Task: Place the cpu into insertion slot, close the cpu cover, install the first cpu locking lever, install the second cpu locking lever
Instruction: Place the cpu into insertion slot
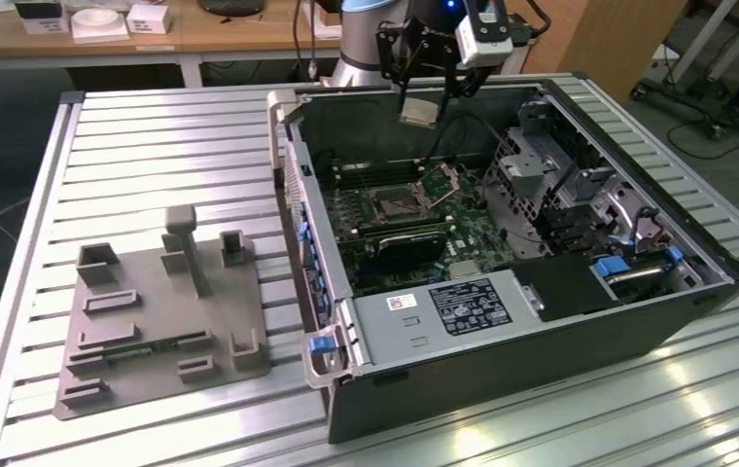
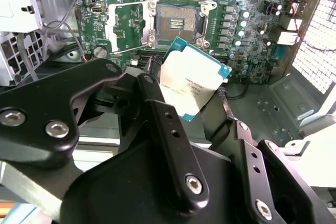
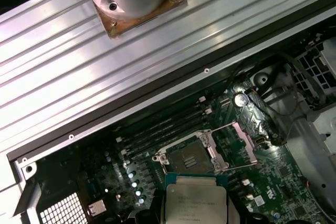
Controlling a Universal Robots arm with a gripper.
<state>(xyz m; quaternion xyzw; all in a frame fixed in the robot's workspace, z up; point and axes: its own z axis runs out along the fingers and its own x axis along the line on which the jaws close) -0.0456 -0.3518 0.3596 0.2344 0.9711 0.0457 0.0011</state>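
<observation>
- The jaws are clamped on the cpu [image 2: 191, 85], held in the air above the open computer case [image 1: 539, 375].
- The insertion slot [image 2: 177, 22] below is bare, the cpu cover [image 2: 125, 27] open beside it.

cpu [image 2: 194, 85] 1 | insertion slot [image 2: 177, 22] 1 | cpu cover [image 2: 123, 24] 1 | tool [image 2: 191, 103] 1 | open computer case [image 1: 474, 375] 1 | grey fixture plate [image 1: 149, 292] 1 | slatted tabletop [image 1: 149, 146] 1

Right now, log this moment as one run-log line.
tool: shut on cpu | cpu: held aloft | insertion slot: empty | cpu cover: open
</observation>
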